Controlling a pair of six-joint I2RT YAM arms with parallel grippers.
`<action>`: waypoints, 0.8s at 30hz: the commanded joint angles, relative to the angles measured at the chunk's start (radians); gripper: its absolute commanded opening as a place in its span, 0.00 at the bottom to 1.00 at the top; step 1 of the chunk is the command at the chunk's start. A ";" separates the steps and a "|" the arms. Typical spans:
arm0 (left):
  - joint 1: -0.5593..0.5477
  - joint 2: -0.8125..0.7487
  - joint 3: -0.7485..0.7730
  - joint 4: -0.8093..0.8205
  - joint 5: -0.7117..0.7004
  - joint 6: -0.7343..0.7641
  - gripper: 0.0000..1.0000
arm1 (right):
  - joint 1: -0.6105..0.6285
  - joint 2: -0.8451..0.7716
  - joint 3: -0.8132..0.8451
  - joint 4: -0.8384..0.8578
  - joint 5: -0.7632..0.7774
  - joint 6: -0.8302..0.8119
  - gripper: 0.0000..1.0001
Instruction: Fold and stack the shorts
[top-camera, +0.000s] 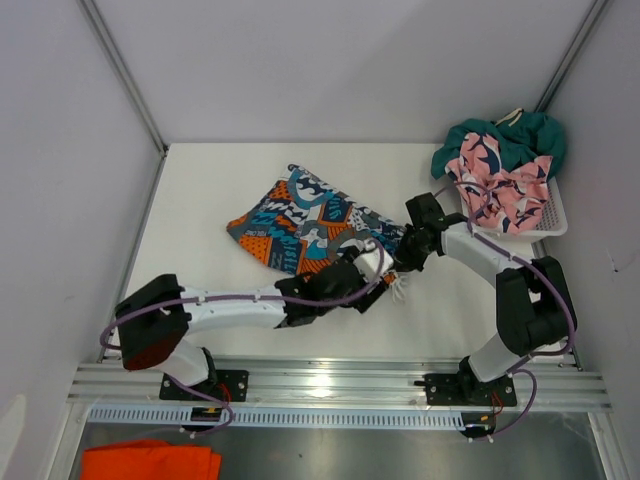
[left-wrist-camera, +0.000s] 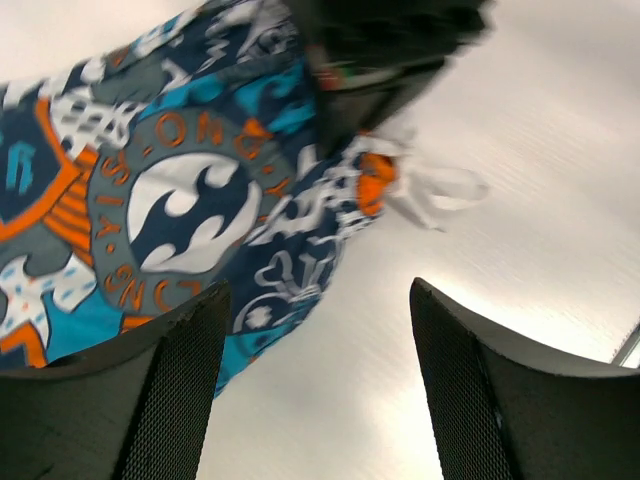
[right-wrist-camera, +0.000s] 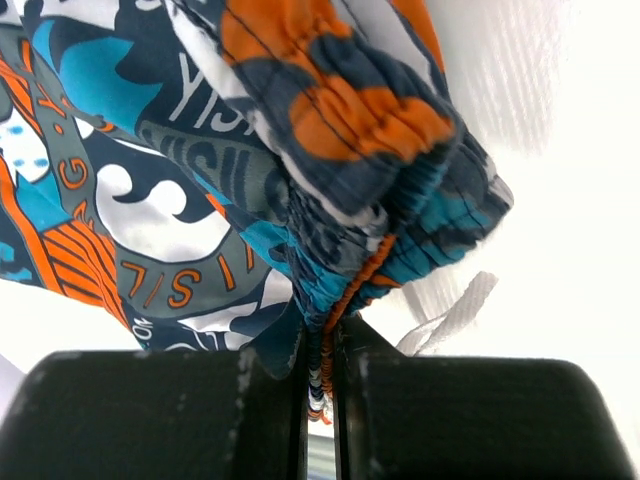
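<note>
The graphic print shorts (top-camera: 310, 225) lay spread on the white table (top-camera: 215, 190) near its middle, blue, orange and white, with the gathered waistband end pointing to the right side. That end was bunched and lifted off the surface. The right gripper (right-wrist-camera: 320, 390) had its jaws pressed together on the elastic waistband, the fabric pinched in the narrow slit between the two black fingers, and the rest of the shorts (right-wrist-camera: 200, 180) hung away from it in folds. A white drawstring (right-wrist-camera: 450, 315) dangled just beside the pinched edge.

The left gripper (left-wrist-camera: 315, 390) hovered close over the same end, its jaws spread wide with nothing between them; the left finger (left-wrist-camera: 170, 390) sat over the printed cloth (left-wrist-camera: 150, 200) and the right one over bare table. In the overhead view both grippers met at the waistband, the left gripper (top-camera: 372, 268) just beside the right gripper (top-camera: 405, 260).

Well apart, at the far right corner, a white mesh basket (top-camera: 553, 218) held the pink shark shorts (top-camera: 495, 180) with the teal shorts (top-camera: 510, 135) heaped behind them, spilling over the rim. An orange cloth (top-camera: 150, 462) lay below the table's near edge at the left
</note>
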 joint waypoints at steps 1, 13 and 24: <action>-0.091 0.066 0.017 0.127 -0.172 0.197 0.74 | -0.012 0.023 0.070 -0.095 -0.062 -0.037 0.01; -0.149 0.243 0.143 0.101 -0.237 0.324 0.67 | -0.039 0.065 0.175 -0.205 -0.174 -0.097 0.02; -0.145 0.383 0.259 0.044 -0.265 0.353 0.39 | -0.049 0.074 0.165 -0.198 -0.237 -0.107 0.02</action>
